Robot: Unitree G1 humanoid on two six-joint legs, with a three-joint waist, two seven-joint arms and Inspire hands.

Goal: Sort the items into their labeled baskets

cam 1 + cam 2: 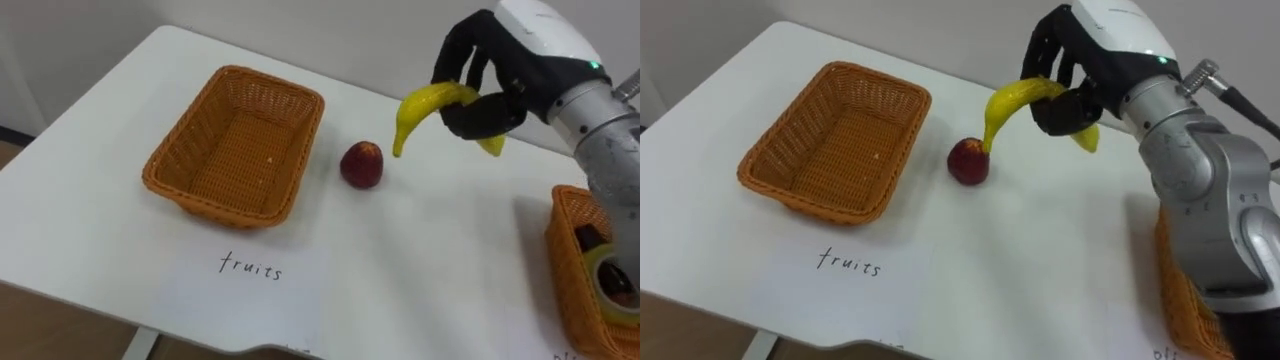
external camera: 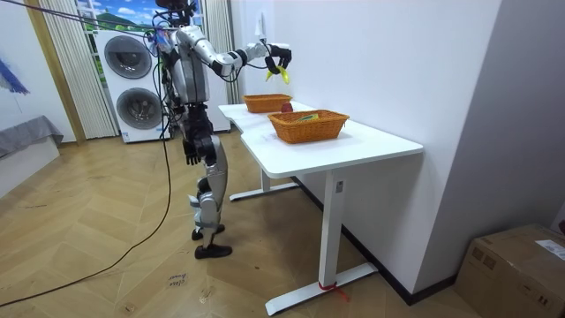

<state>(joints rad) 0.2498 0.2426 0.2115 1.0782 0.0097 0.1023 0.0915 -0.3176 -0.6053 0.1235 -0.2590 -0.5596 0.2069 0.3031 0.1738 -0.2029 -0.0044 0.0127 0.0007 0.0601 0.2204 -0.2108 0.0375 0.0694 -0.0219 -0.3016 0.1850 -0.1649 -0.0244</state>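
My right hand is shut on a yellow banana and holds it in the air above the white table, right of the middle. A red apple lies on the table just below and left of the banana's tip. The empty wicker fruit basket stands to the left, behind a paper label. In the room view the right hand is raised over the table with the banana, and my left hand hangs at my side.
A second wicker basket at the table's right edge holds a tape roll and dark items. A wall runs behind the table. Washing machines stand behind me.
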